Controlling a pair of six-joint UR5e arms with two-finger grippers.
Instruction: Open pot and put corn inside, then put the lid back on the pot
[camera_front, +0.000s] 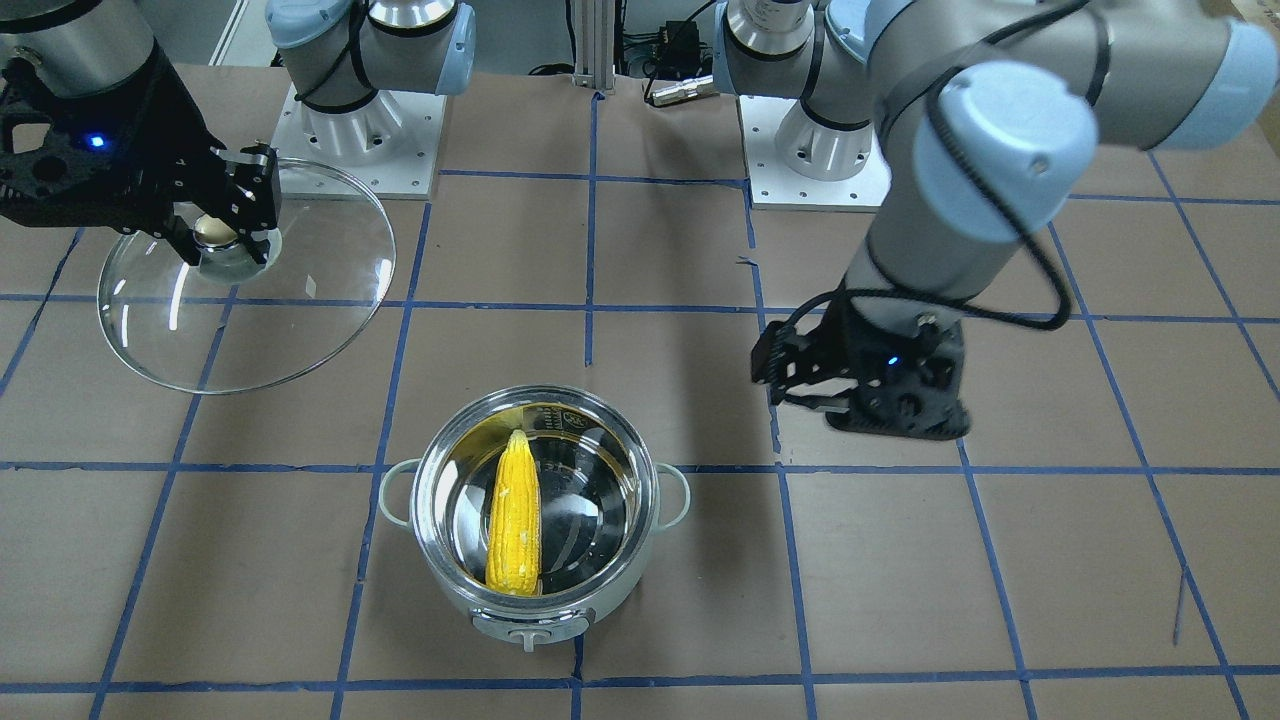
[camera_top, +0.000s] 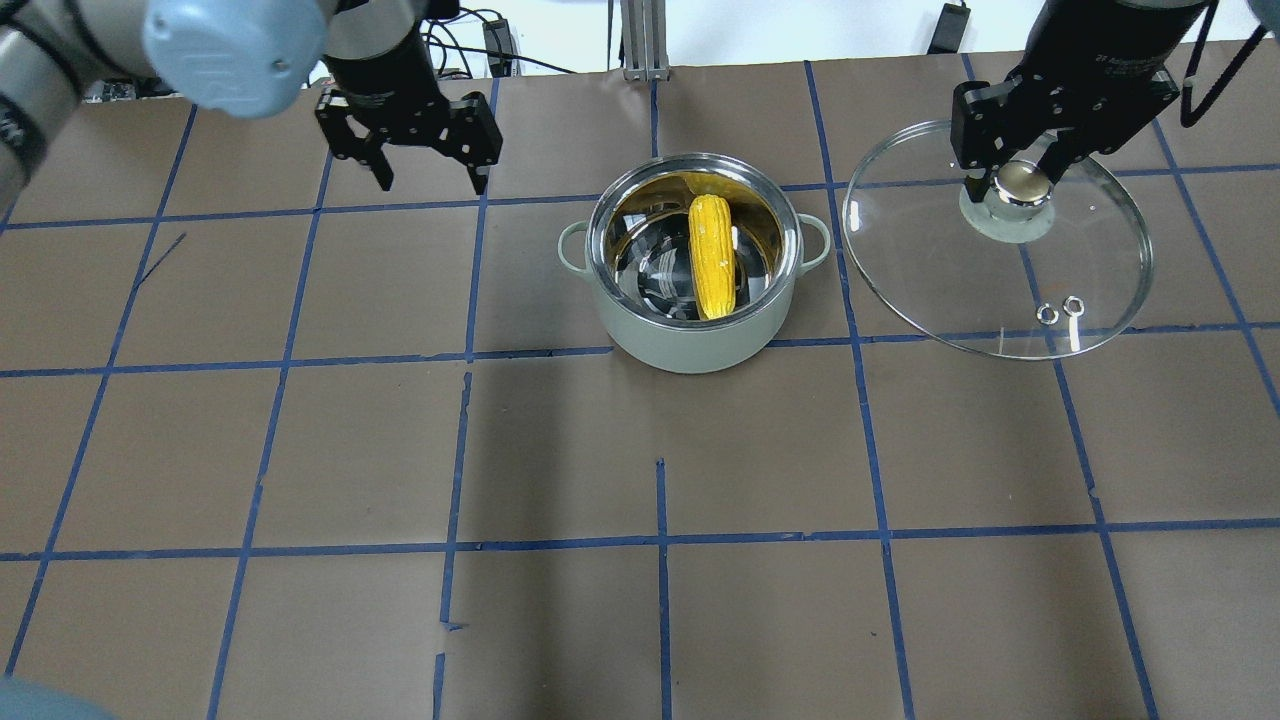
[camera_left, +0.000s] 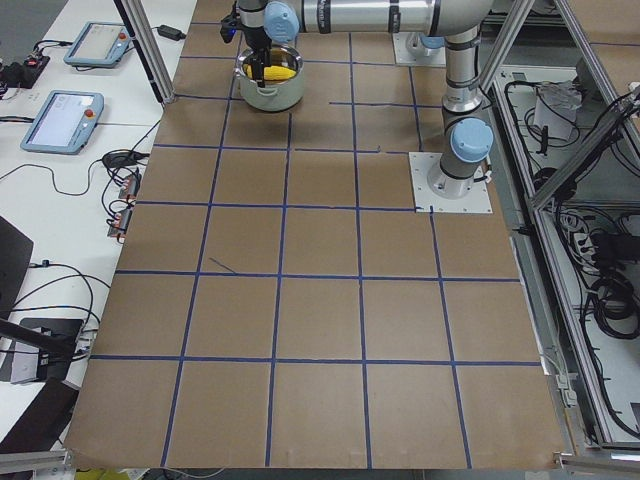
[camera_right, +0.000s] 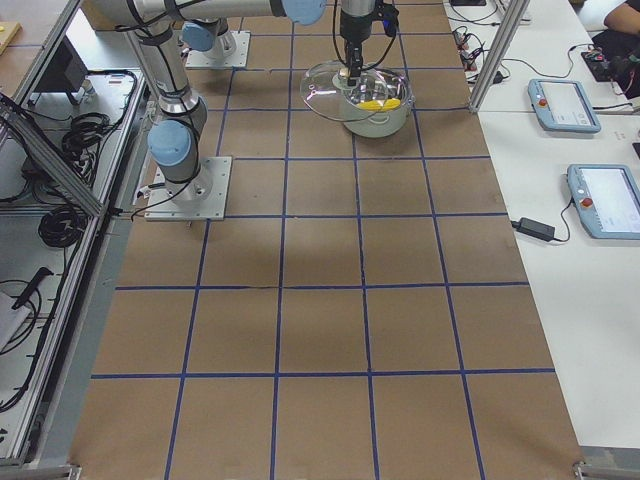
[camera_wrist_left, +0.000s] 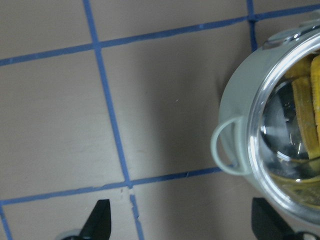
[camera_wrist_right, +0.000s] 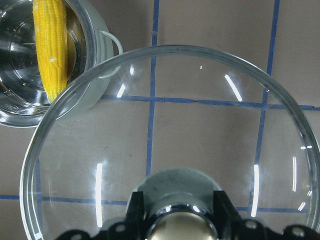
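The pot (camera_top: 690, 335) stands open at mid-table, with the corn (camera_top: 712, 255) lying across its steel inside. The same pot (camera_front: 535, 610) and corn (camera_front: 513, 520) show in the front view. My right gripper (camera_top: 1012, 180) is shut on the beige knob (camera_top: 1020, 185) of the glass lid (camera_top: 950, 270) and holds the lid off the table, to the right of the pot. In the right wrist view the lid (camera_wrist_right: 200, 125) overlaps the pot's rim (camera_wrist_right: 95, 40). My left gripper (camera_top: 430, 175) is open and empty, left of the pot. Its wrist view shows the pot's loop handle (camera_wrist_left: 222, 150).
The table is brown paper with a blue tape grid. The two arm bases (camera_front: 360, 130) (camera_front: 815, 150) stand at the robot's side. Two small ring-shaped reflections (camera_top: 1060, 310) show on the lid's glass. Teach pendants (camera_right: 585, 195) lie on the side bench.
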